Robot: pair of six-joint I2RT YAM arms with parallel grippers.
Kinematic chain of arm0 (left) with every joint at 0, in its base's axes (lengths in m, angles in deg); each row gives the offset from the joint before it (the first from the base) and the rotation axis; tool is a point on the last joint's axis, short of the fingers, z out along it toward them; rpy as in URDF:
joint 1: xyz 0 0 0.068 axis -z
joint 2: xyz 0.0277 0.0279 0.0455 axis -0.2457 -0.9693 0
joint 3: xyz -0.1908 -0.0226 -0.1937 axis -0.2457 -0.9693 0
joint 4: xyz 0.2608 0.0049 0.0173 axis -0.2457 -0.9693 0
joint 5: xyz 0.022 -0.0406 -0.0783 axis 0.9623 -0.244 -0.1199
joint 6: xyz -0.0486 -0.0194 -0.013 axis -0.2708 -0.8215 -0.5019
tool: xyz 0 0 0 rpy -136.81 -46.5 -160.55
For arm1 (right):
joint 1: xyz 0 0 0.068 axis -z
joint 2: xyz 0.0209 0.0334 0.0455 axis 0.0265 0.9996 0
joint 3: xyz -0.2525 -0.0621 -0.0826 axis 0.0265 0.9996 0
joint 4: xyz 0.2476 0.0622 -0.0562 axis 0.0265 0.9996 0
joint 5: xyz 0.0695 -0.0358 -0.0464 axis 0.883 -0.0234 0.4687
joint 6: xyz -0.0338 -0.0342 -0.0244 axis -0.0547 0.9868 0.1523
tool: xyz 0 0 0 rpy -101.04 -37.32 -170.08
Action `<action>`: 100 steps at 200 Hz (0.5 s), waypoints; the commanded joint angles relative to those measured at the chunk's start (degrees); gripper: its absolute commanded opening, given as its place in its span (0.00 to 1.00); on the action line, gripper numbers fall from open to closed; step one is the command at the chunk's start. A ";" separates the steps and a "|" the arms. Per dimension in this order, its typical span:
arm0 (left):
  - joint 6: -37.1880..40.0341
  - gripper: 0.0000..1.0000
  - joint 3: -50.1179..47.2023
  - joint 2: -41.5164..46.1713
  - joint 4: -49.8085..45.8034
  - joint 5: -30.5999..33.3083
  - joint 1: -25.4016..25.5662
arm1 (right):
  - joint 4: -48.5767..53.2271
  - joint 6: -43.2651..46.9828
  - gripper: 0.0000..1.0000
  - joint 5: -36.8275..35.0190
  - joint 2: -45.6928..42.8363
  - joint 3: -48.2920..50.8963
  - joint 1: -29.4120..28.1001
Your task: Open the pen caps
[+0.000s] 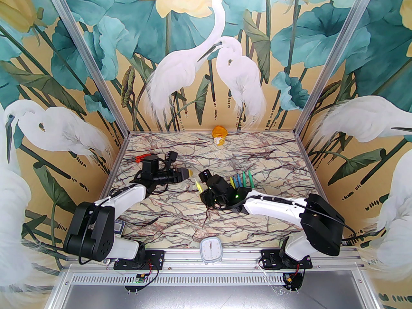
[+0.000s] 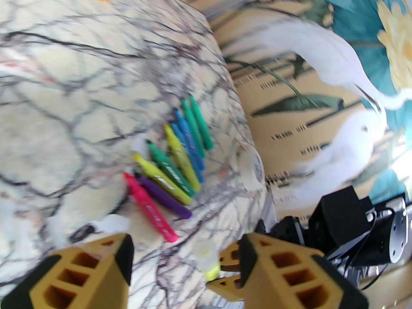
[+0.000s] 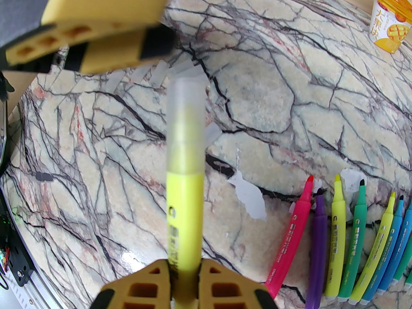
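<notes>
Marble-veined worktop (image 1: 264, 159) under heron-mural walls (image 1: 193, 60). Left of centre, the left hand (image 1: 190, 173) hovers, its 2 fingers about half apart and gripping nothing, just beside the clear pen cap (image 3: 186, 108). That cap sits on a yellow pen (image 3: 185, 188) clamped tight in the right hand (image 3: 183, 269), midway between the side edges. Beyond it lie loose caps (image 3: 161, 72); uncapped pens (image 3: 338, 237) fan out rightward.

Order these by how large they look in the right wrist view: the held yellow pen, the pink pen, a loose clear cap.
1. Held yellow pen, though it is nearest the camera.
2. Pink pen.
3. Loose clear cap.
</notes>
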 commanded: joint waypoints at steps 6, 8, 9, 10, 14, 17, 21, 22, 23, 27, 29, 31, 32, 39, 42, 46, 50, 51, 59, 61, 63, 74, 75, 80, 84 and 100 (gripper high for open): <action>0.20 0.53 2.24 -2.20 0.96 -4.12 1.03 | -1.51 0.87 0.00 -0.45 -1.85 0.79 0.29; 0.27 0.53 2.32 -2.42 0.91 -4.26 1.13 | -1.53 0.87 0.00 -0.45 -1.89 0.76 0.27; 0.28 0.53 2.33 -2.47 0.90 -4.37 1.17 | -1.56 0.87 0.00 -0.41 -1.93 0.74 0.27; 0.29 0.52 2.38 -2.49 0.89 -4.43 1.18 | -1.58 0.87 0.00 -0.48 -1.94 0.82 0.27; 0.37 0.51 2.49 -2.74 0.82 -4.70 1.35 | -1.66 0.87 0.00 -0.58 -2.09 0.81 0.32; 0.42 0.51 2.58 -2.94 0.80 -4.94 1.56 | -1.67 0.92 0.00 -0.58 -2.13 0.78 0.35; 0.61 0.50 2.72 -3.21 0.72 -5.31 1.83 | -1.64 0.88 0.00 -0.63 -2.21 0.77 0.42; 0.71 0.50 2.79 -3.26 0.67 -5.42 1.95 | -1.66 0.87 0.00 -0.63 -2.22 0.79 0.43; 0.77 0.50 2.88 -3.37 0.60 -5.57 1.97 | -1.67 0.92 0.00 -0.63 -2.22 0.76 0.39; 1.05 0.50 3.13 -3.55 0.14 -6.08 2.20 | -1.69 0.96 0.00 -0.58 -2.30 0.79 0.36; 1.38 0.50 3.31 -3.74 -0.20 -6.24 2.33 | -1.69 1.00 0.00 -0.62 -2.31 0.74 0.47; 1.57 0.49 3.49 -3.92 -0.55 -6.37 2.49 | -1.68 1.04 0.00 -0.63 -2.31 0.66 0.49; 1.68 0.49 3.57 -4.01 -0.71 -6.44 2.55 | -1.64 1.04 0.00 -0.63 -2.36 0.69 0.47; 2.54 0.48 4.17 -4.47 -1.99 -6.50 3.03 | -1.60 1.10 0.00 -0.61 -2.27 0.57 0.44; 2.89 0.48 4.35 -4.64 -2.54 -6.38 3.23 | -1.60 1.13 0.00 -0.63 -2.33 0.51 0.52; 3.38 0.47 4.65 -4.85 -3.18 -6.25 3.53 | -1.50 1.14 0.00 -0.64 -2.29 0.46 0.56; 3.74 0.47 4.86 -4.89 -3.69 -6.11 3.75 | -1.51 1.14 0.00 -0.63 -2.29 0.37 0.53; 3.82 0.47 4.87 -4.93 -3.82 -6.04 3.79 | -1.42 1.14 0.00 -0.63 -2.26 0.33 0.58; 4.34 0.46 5.06 -5.10 -4.29 -5.89 4.16 | -1.30 1.15 0.00 -0.70 -2.23 0.20 0.63; 4.38 0.46 5.11 -5.08 -4.36 -5.98 4.29 | -1.28 1.14 0.00 -0.61 -2.16 0.11 0.62; 4.41 0.46 5.14 -5.11 -4.38 -5.98 4.28 | -1.25 1.20 0.00 -0.60 -2.14 0.09 0.62; 4.59 0.45 5.15 -5.08 -4.39 -6.02 4.68 | -1.18 1.22 0.00 -0.76 -2.10 -0.06 0.75; 4.60 0.44 5.20 -5.12 -4.43 -6.04 4.69 | -1.17 1.22 0.00 -0.79 -2.07 -0.07 0.73; 4.60 0.43 5.20 -5.12 -4.40 -6.01 4.79 | -1.08 1.18 0.00 -0.80 -2.05 -0.15 0.71; 4.62 0.42 5.24 -5.11 -4.43 -6.06 4.80 | -1.15 1.22 0.00 -0.80 -2.05 -0.22 0.72; 4.60 0.37 5.29 -5.20 -4.41 -6.06 4.92 | -1.16 1.18 0.00 -0.96 -1.92 -0.33 0.81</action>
